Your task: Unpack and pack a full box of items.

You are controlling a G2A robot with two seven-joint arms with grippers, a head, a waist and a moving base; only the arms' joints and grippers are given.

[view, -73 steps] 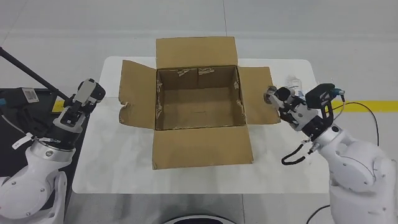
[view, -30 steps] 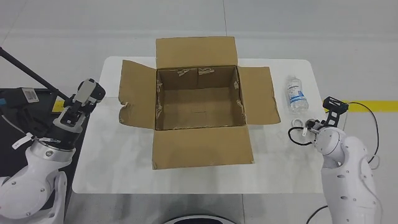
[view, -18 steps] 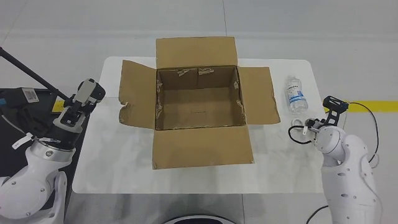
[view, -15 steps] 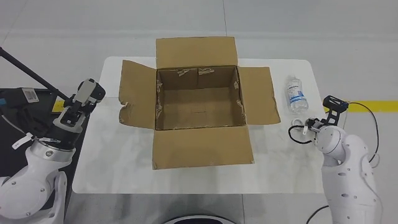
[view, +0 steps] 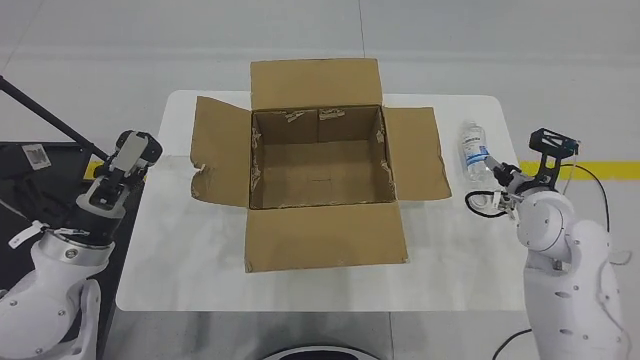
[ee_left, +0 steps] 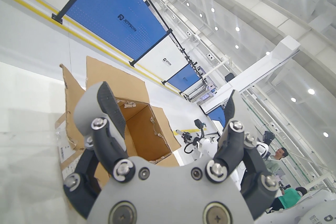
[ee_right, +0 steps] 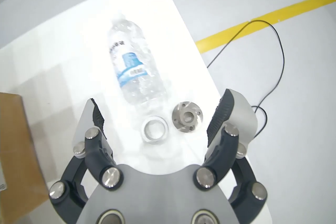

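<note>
Jaws wide apart and empty, the right gripper had drawn back from the right flap of the box to hang over the bottle, ring and what looked like a flange lying right of it, so unpacking seemed done, while the left gripper gaped empty to its left.

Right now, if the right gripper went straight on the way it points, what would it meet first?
Probably the water bottle on the table, or the space just over it; the metal ring and the flanged disc lie below the line the right gripper points along. Depth is unclear.
</note>
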